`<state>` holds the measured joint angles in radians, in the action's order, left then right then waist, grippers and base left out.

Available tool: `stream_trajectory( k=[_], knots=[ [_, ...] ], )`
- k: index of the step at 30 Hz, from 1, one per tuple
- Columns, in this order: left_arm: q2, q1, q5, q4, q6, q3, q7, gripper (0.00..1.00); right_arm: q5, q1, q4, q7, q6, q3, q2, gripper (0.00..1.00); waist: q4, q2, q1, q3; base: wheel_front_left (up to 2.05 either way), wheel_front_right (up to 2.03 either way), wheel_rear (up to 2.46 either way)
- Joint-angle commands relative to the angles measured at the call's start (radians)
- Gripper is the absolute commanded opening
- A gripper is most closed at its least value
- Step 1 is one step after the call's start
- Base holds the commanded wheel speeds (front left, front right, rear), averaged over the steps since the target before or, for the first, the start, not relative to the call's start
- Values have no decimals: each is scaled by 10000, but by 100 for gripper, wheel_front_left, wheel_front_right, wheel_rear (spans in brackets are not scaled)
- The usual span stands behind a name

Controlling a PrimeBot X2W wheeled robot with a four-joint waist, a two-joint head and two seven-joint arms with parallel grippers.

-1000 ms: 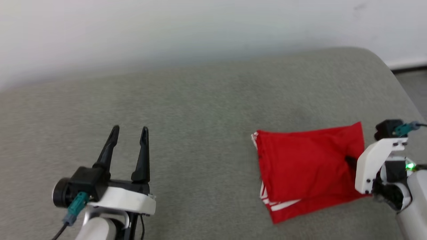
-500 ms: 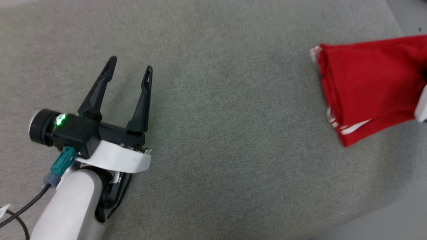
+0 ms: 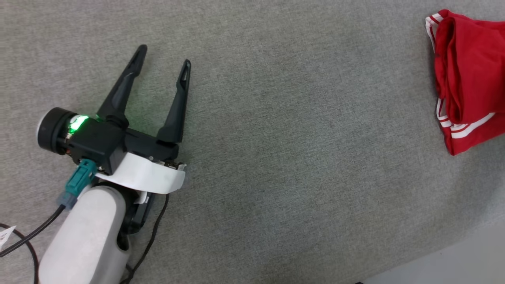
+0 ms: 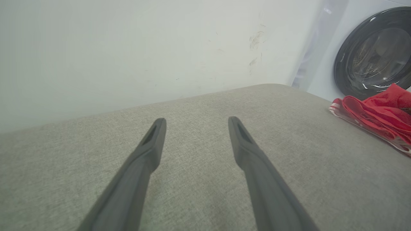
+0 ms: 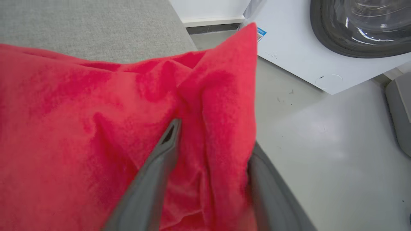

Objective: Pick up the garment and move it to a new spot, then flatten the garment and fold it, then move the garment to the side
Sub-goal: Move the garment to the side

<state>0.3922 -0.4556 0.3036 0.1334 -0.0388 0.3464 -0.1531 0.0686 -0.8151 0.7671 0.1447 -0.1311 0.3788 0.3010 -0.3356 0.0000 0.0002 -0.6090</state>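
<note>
The folded red garment (image 3: 469, 79) lies at the right end of the grey tabletop (image 3: 296, 138), a raised fold of it standing between the parted fingers (image 5: 160, 160) of the right tool (image 5: 213, 138), though I cannot tell whether that tool pinches it, while the left tool (image 3: 164, 55) hangs released over the tabletop's left part.

Head camera has swung down and to the robot's left, so the wall has slipped out of its view and the garment (image 3: 469, 71) now lies at its right edge. The right gripper (image 5: 213, 141) has eased apart, fingers spread with a ridge of red cloth between them.
</note>
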Motion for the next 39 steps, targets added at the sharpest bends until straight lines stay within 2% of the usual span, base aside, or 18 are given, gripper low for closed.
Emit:
stream_trajectory(
  k=[1,5,9,15,23,31,39],
  knots=[
    [-78,-118,26,-69,23,41,-69,100,180,-19,-7,-183,8,184,34,100,82,0,-2,85,0,0,0],
    [-233,-101,160,-467,92,138,-316,100,753,312,-143,-663,7,622,63,100,319,0,-2,492,0,0,0],
    [-510,371,352,-967,-33,163,-631,100,792,797,-556,-959,8,751,-118,100,520,0,-2,1321,0,0,0],
    [-924,1321,771,-1604,-271,4,-919,100,512,2304,-1490,-1063,8,149,-743,100,891,0,-2,2894,0,0,0],
    [-1151,2565,1028,-2151,-696,-279,-1056,100,-246,5009,-4088,-487,8,-624,-1770,100,1704,0,-2,4740,0,0,0],
    [-1180,3441,1208,-2403,-1048,-525,-1075,100,-1345,7013,-6384,-276,7,-1670,-2338,100,2677,0,-2,5496,0,0,0],
    [-945,3872,1252,-2683,-1339,-837,-1091,100,-1990,7708,-7270,-464,7,-2532,-2505,100,3305,0,-2,6062,0,0,0]
  ],
)
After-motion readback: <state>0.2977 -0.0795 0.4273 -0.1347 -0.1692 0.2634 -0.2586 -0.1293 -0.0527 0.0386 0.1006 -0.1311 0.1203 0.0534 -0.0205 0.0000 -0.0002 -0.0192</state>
